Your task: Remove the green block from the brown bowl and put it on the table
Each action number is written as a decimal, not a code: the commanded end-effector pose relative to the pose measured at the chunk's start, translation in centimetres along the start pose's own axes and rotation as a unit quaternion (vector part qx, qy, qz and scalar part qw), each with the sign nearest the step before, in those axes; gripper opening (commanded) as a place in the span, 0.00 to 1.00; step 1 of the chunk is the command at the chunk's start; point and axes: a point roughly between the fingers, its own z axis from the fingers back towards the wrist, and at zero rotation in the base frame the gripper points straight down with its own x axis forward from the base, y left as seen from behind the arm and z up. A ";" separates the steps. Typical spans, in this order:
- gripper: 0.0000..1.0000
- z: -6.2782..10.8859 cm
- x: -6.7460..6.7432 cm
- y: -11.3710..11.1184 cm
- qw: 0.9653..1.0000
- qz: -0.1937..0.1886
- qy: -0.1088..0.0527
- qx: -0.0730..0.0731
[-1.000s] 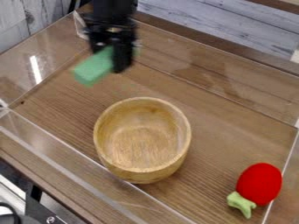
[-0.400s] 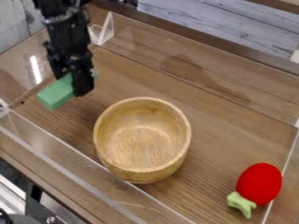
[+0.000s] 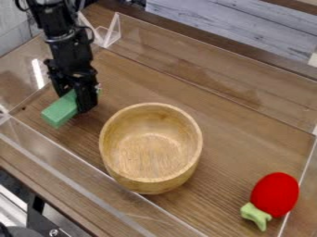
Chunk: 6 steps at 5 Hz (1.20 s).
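The black gripper clasps the flat light-green block low over the brown wood-grain table, left of the empty round wooden bowl, apparently for set-down.

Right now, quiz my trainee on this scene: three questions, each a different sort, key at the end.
1. True or false: the green block lies inside the brown bowl.
2. Multiple choice: where is the red strawberry toy in the camera view? A) inside the bowl B) near the bottom right corner, on the table C) under the gripper
3. Fill in: the gripper is holding the ____ at the bowl's left, low over the table.

Key:
1. False; the bowl is empty and the block is outside it.
2. B
3. green block
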 end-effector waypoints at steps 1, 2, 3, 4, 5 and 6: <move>1.00 1.3 1.1 1.4 1.000 0.004 -0.020 0.010; 1.00 2.1 0.9 1.7 0.999 0.028 -0.018 -0.002; 1.00 2.5 0.7 2.0 0.999 0.045 -0.014 -0.005; 1.00 1.9 0.8 1.8 0.999 0.040 -0.007 -0.006; 1.00 1.4 1.0 1.3 0.999 0.034 -0.001 -0.009; 1.00 1.0 1.2 1.0 1.000 0.029 0.006 -0.010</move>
